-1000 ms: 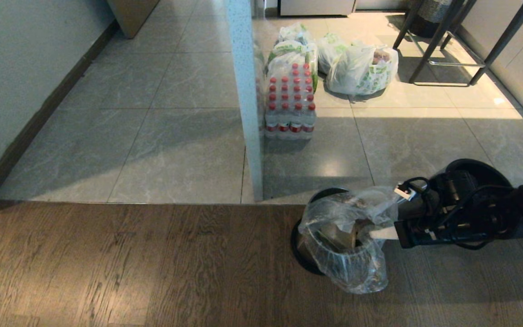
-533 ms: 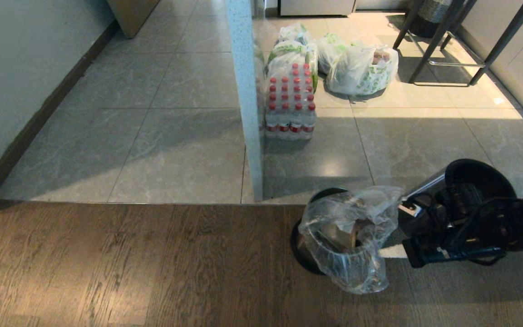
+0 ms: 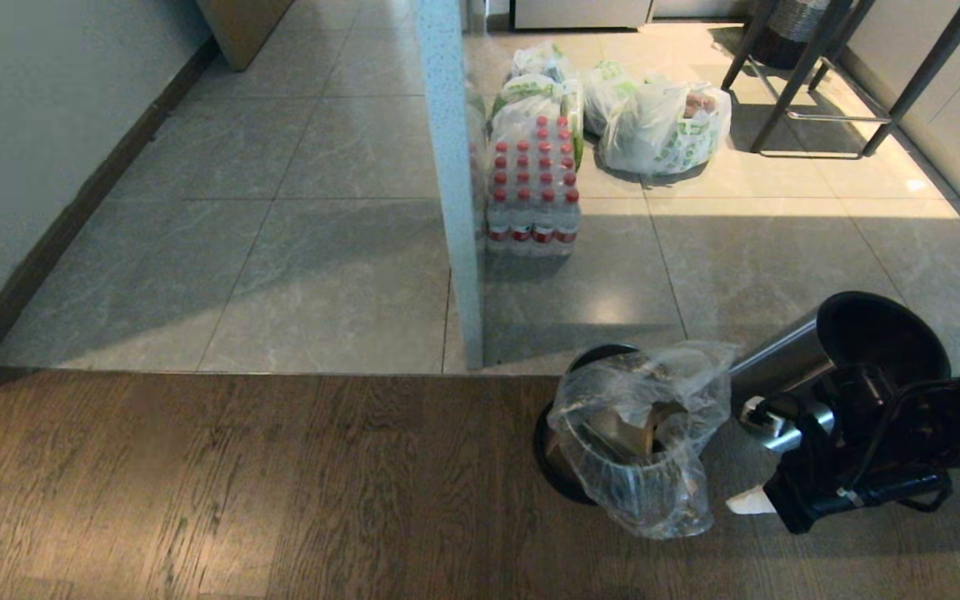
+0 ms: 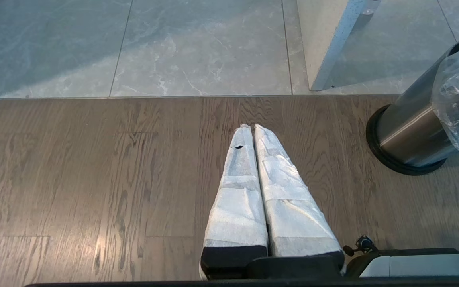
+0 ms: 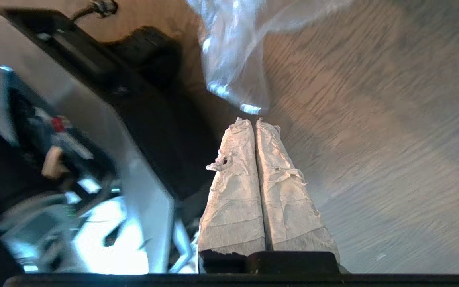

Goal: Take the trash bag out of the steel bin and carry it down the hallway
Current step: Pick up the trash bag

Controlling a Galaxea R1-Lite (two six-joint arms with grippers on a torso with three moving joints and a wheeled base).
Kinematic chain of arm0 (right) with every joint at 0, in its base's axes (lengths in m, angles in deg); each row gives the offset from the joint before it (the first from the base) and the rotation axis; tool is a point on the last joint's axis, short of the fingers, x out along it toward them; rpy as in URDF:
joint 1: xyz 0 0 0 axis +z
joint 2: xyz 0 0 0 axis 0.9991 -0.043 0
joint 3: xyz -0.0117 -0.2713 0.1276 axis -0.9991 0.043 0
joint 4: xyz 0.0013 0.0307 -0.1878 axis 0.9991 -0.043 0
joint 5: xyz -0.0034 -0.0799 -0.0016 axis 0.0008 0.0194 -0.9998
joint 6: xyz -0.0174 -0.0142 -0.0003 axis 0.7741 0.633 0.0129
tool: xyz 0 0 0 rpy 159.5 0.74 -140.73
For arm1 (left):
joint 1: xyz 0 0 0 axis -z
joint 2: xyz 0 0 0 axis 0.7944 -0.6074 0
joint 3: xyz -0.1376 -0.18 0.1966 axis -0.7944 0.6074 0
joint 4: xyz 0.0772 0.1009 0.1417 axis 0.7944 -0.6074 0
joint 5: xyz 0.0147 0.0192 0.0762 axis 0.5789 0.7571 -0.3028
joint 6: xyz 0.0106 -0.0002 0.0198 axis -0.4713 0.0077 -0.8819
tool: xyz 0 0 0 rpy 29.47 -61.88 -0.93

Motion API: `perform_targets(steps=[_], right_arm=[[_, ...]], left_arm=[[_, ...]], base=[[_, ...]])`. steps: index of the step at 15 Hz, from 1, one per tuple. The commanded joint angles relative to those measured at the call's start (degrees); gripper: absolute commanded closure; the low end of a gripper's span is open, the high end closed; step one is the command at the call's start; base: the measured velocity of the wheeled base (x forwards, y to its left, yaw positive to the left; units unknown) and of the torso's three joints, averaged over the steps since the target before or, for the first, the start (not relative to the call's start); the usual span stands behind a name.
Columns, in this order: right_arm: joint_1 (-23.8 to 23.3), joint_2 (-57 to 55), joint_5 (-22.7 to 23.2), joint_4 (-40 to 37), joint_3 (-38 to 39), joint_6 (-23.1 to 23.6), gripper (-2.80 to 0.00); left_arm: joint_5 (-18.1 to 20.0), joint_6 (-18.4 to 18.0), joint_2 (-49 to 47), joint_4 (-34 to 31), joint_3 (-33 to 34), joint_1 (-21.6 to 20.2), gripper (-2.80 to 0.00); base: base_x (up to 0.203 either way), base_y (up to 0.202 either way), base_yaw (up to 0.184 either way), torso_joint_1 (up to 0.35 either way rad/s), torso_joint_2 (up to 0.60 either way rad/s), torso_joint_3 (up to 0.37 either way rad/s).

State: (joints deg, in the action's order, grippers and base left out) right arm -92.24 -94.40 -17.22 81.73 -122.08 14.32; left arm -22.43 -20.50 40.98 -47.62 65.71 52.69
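Right gripper fingers: the right gripper (image 3: 738, 501) has its two white-wrapped fingers (image 5: 233, 183) pressed together, tips meeting, with nothing between them.
Right gripper contact: tips sit just beside the hanging lower edge of the trash bag (image 3: 642, 433); the right wrist view cannot settle whether they touch it.
Right arm pose: reaches in from the right edge of the head view, low over the wood-plank floor (image 3: 238, 492), fingers pointing toward the bag.
Left gripper fingers: the left gripper (image 4: 248, 126) is closed too, tips together and empty, hanging above the planks.
Trash bag: clear, crinkled, draped over the rim of the steel bin (image 4: 408, 131), brown cardboard showing inside.
Steel bin: upright on the planks, at the edge where they meet the grey tiles (image 3: 322, 275), near the foot of a speckled white post (image 3: 455, 192).
Second bin: another steel bin (image 3: 830, 342) stands just behind the right arm.
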Motion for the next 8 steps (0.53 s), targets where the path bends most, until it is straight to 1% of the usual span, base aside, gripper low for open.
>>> perform_targets(steps=[1,2,4,8], right_arm=[[0.91,-3.68,0.19,1.16,-0.32,0.91,0.0],[1.92,-4.62,0.22,1.7,-0.62,1.06,0.0],[2.31,-6.06,0.34,2.94,-0.77,1.17,0.0],[2.85,-10.1,0.52,11.27,-2.63,0.91,0.0]], left_arm=[[-0.02,0.02,-0.02,0.0,0.09,-0.01,0.0],[-0.02,0.02,-0.02,0.0,0.0,-0.01,0.0],[-0.02,0.01,-0.02,0.0,0.09,-0.01,0.0],[-0.02,0.02,-0.02,0.0,0.08,-0.01,0.0]], base=[[0.0,0.0,0.0,0.0,0.0,0.0],[0.0,0.0,0.0,0.0,0.0,0.0],[0.0,0.0,0.0,0.0,0.0,0.0],[0.0,0.0,0.0,0.0,0.0,0.0]])
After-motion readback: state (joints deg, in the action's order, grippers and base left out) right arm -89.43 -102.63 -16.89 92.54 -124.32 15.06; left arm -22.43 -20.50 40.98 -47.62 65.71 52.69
